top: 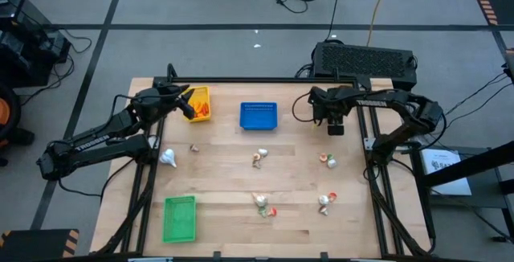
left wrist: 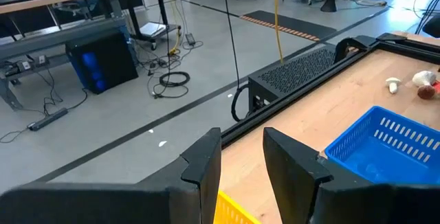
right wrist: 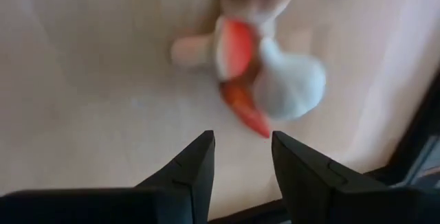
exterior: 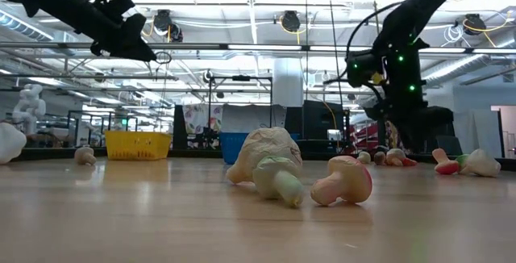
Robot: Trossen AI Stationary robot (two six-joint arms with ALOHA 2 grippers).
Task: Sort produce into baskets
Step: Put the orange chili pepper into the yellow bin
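A pale wooden table on grey flooring is strewn with small produce, with yellow basket and blue basket at the far edge and green basket near the front. The left gripper is held over the yellow basket and the right gripper above a red-and-white cluster, fingers parted on both, nothing held. A workshop with benches and ceiling lights is seen beyond.

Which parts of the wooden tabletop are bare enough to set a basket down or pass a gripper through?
Bare wood lies between the green plastic basket and the centre produce cluster, and between the blue plastic basket and the right gripper. It is crowded around the red-and-white pieces on the right and by the yellow plastic basket, under the left gripper.
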